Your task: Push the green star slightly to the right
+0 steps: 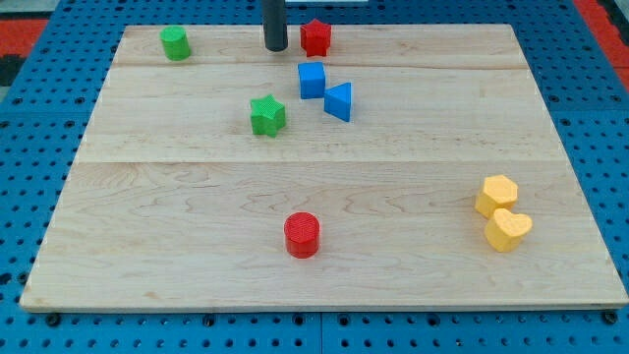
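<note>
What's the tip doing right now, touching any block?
My tip: holds nothing, touches no block; left of the red star, beyond the green star.

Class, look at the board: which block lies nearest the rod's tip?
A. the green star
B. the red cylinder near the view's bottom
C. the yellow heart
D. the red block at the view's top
D: my tip stands just to the view's left of the red block at the board's top edge, while the green star lies farther off, toward the view's bottom.
</note>
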You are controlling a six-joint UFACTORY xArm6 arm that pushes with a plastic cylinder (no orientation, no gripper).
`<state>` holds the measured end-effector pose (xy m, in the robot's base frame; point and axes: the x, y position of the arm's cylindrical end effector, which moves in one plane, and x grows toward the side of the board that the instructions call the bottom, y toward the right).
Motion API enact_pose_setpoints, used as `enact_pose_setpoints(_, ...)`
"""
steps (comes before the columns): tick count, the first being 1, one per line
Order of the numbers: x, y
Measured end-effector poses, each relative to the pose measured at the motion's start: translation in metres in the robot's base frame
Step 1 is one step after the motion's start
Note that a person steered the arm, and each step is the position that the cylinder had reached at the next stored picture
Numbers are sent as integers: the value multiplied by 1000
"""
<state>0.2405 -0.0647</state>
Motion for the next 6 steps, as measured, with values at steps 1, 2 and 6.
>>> enact_pose_setpoints(1,25,-50)
enact_pose_setpoints(2,75,-83)
enact_pose_setpoints(6,190,106)
